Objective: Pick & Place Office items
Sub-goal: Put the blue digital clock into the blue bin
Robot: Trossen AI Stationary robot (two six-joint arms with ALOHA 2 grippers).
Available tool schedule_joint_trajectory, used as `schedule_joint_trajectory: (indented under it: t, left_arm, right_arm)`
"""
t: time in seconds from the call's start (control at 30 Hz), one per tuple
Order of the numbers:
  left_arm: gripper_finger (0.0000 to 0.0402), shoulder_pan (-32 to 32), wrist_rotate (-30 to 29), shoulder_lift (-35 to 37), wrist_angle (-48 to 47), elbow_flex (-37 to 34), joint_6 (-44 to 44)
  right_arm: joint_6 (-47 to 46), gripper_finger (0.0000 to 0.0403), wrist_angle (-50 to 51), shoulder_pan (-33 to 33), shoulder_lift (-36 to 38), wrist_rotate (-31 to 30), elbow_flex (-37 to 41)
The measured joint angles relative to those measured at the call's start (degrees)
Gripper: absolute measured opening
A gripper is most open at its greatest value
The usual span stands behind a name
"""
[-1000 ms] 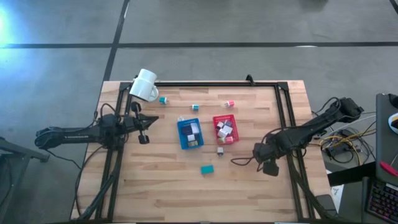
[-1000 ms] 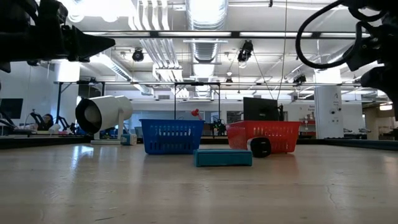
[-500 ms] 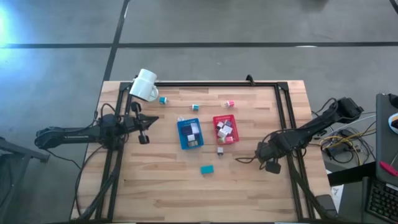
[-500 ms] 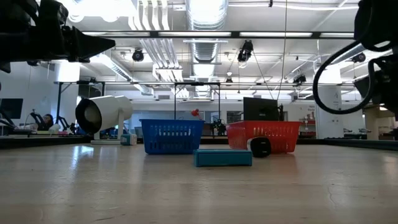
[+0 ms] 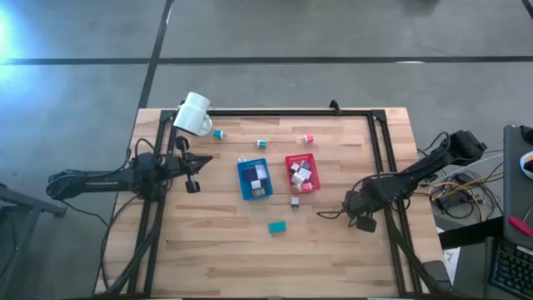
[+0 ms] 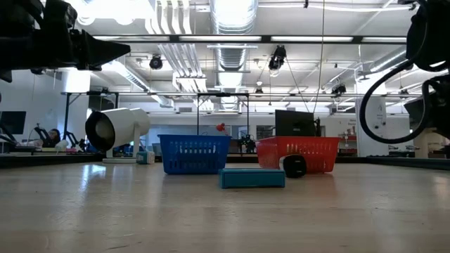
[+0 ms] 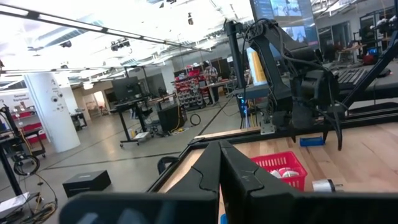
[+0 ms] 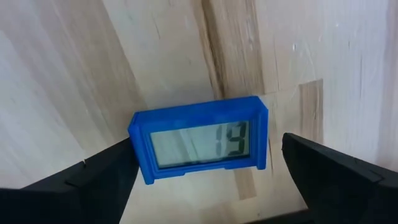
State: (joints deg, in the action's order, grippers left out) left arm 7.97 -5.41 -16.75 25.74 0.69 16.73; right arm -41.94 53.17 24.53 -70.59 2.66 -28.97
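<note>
Observer: target is the blue desk clock [image 8: 199, 147], one of the office items. It lies flat on the table [image 8: 74, 62], directly under the right gripper [image 5: 363, 220] and between its two fingers [image 8: 106, 168].

Checker: hand state?

Observer: jaws spread wide and not gripping. One finger sits at or just beside one short end of the clock, and I cannot tell if it touches. A sliver of wood shows between the other end and the other finger.

Checker: step?

Observer: judged as the reach before the pick. Hand is lined up over the clock, and closing is not yet done.

Checker: orientation?

Observer: display faces up toward the wrist, digits readable. Long axis runs from finger to finger, slightly skewed to the line between them, so the jaws would close on the short ends.

Checker: next move needs?

Observer: a small wrist turn to square up, fingertips low enough to catch the end walls, then a close over nearly the full span. The grip has little margin in width, so a skewed clock may pivot out.

Checker: destination?

Observer: red tray [image 5: 301, 172] and blue tray [image 5: 253, 178] lie ahead of the hand, well apart from it. Which one takes the clock, I cannot tell.

Checker: other arm?

Observer: left gripper [image 7: 219, 155] waits across the table, fingers pressed together, empty.
</note>
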Motion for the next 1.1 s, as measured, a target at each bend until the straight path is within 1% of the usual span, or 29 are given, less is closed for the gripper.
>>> schedule_joint_trajectory:
  t: [0.1,0.33,0.4,0.57,0.6,0.73,0.8,0.9,1.03,1.1]
  left_arm:
    - [0.0005,0.0,0.0,0.0,-0.02,-0.01,0.0]
    - [0.0005,0.0,0.0,0.0,0.0,-0.02,0.0]
    - [0.0005,0.0,0.0,0.0,-0.02,-0.02,0.0]
    - [0.0005,0.0,0.0,0.0,-0.02,-0.02,0.0]
    - [0.0005,0.0,0.0,0.0,-0.02,-0.02,0.0]
    - [0.0005,0.0,0.0,0.0,-0.02,-0.02,0.0]
    - [0.0005,0.0,0.0,0.0,-0.03,-0.02,0.0]
    - [0.0005,0.0,0.0,0.0,-0.03,-0.02,0.0]
    - [0.0005,0.0,0.01,0.0,-0.02,-0.02,0.0]
    - [0.0005,0.0,0.0,0.0,-0.02,-0.02,0.0]
  right_arm:
    - [0.96,0.038,-0.24,0.01,-0.04,-0.02,-0.08]
    - [1.71,0.0374,-4.93,-0.01,-0.38,1.4,0.83]
    - [1.15,0.0358,-4.91,-0.04,-0.76,2.34,0.74]
    - [-0.94,0.0285,-4.51,-0.07,-1.01,4.68,0.3]
    - [-1.1,0.0275,-4.48,-0.08,-1.01,5.04,0.16]
    - [-0.73,0.0275,-4.74,-0.04,-1.18,6.64,-1.65]
    - [0.4,0.0275,-5.33,0.01,-1.1,5.3,-3.91]
    - [3.59,0.0275,-6.1,-0.04,-0.99,0.22,-7.77]
    - [11.23,0.0275,-11.47,-0.01,-0.15,-6.27,-13.74]
    - [16.66,0.0275,-16.34,-0.01,1.32,-9.67,-15.83]
